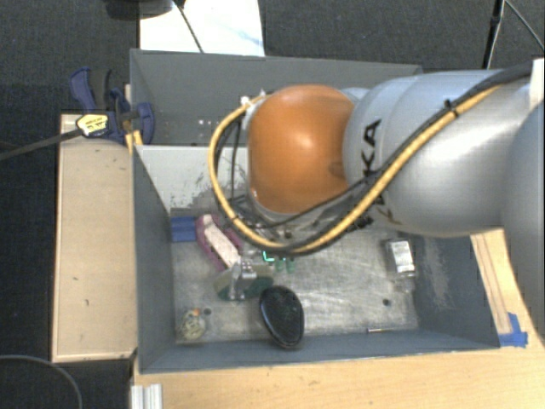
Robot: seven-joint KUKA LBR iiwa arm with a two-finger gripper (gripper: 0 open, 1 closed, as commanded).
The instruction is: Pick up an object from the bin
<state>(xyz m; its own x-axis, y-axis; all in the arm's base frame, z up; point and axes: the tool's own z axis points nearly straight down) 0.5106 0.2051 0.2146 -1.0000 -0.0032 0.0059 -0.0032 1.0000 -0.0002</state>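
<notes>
Under the orange wrist cover [298, 147], the pincer [245, 273] sits low over the bin [341, 335] floor, left of centre; whether it is apart or together cannot be told. Nearest it are a pink-and-white piece [218, 240], a dark green piece [232, 293] and a black oval object [282, 315]. A blue block [183, 228] lies by the left wall.

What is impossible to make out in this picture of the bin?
Camera view:
- The gripper, mostly under the orange cover: whether it holds anything.
- The bin floor beneath the arm: hidden.
- The pink thing, partly behind the cables: kind unclear.
- The small round thing, front left corner: too small to identify.
</notes>
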